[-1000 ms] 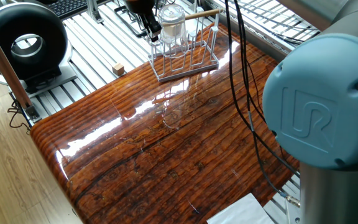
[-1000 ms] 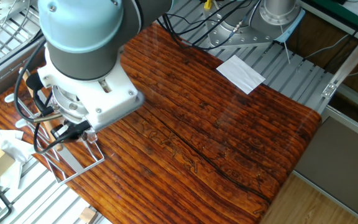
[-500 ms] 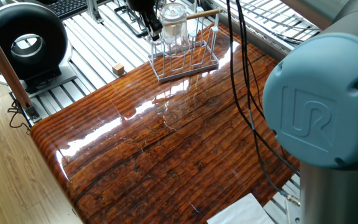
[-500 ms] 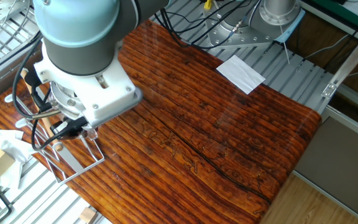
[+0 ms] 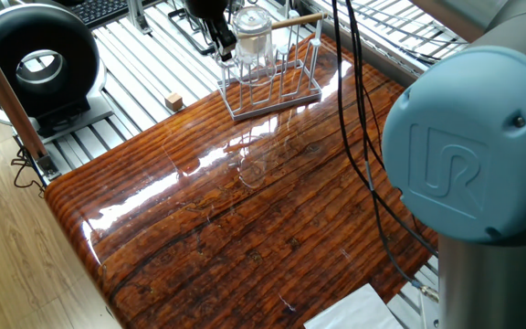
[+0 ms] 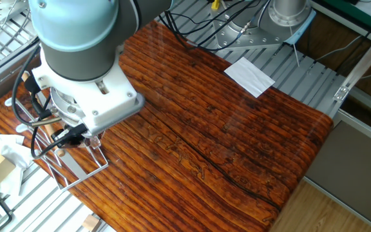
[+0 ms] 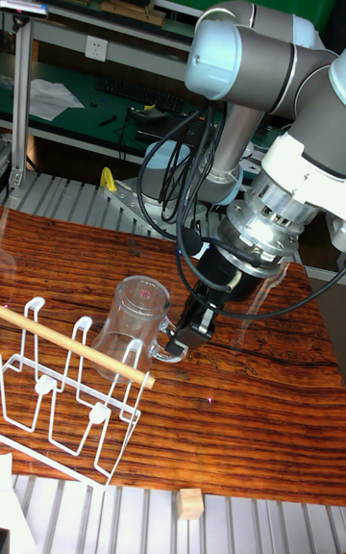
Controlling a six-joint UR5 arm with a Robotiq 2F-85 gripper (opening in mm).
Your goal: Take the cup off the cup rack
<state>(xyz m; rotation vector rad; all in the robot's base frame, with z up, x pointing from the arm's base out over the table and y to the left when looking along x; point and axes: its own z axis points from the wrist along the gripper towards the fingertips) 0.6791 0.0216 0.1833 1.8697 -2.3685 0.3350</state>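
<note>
The clear cup (image 7: 135,318) is held upside down in the air over the cup rack (image 7: 58,390), a white wire frame with a pale wooden dowel (image 7: 77,347) across its top. My gripper (image 7: 185,338) is at the cup's right side, shut on a loop-like handle there. From the one fixed view, the cup (image 5: 252,35) is over the rack (image 5: 277,91) at the table's far edge, with the gripper (image 5: 226,44) just left of it. In the other fixed view my wrist hides the cup, and only the rack's wires (image 6: 76,174) show below it.
A black ring-shaped device (image 5: 35,64) stands off the table's left side. A small wooden block (image 5: 173,100) lies on the metal slats near the rack. Black cables (image 5: 354,137) hang over the wooden table (image 5: 245,210). A white paper (image 6: 250,75) lies at the opposite end.
My gripper and the cup have not moved. The rack has stayed in place.
</note>
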